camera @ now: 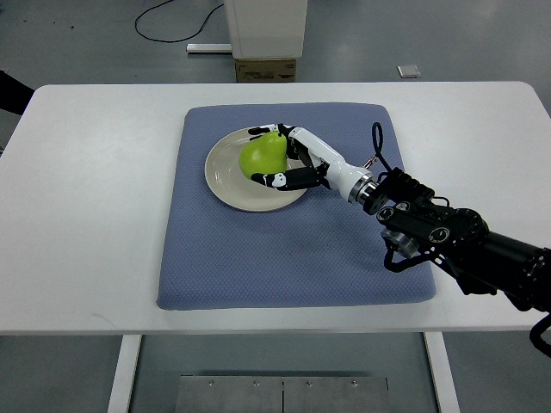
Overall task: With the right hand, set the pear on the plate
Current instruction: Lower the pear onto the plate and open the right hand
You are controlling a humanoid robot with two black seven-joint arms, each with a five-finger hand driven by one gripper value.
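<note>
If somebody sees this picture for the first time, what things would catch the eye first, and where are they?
The bright green pear stands out most, sitting over the beige plate near the middle of the blue mat. The right hand, white with black fingertips, is wrapped around the pear, and its dark arm comes in from the lower right. All of this lies on a white table.

No legible text, label, brand, number or sign anywhere. Dark marks on the cardboard box [266, 70] on the floor beyond the far edge of the table [77, 215], possibly print, too small and blurred to read. Nothing readable on the small grey floor plate [409, 71] either.
</note>
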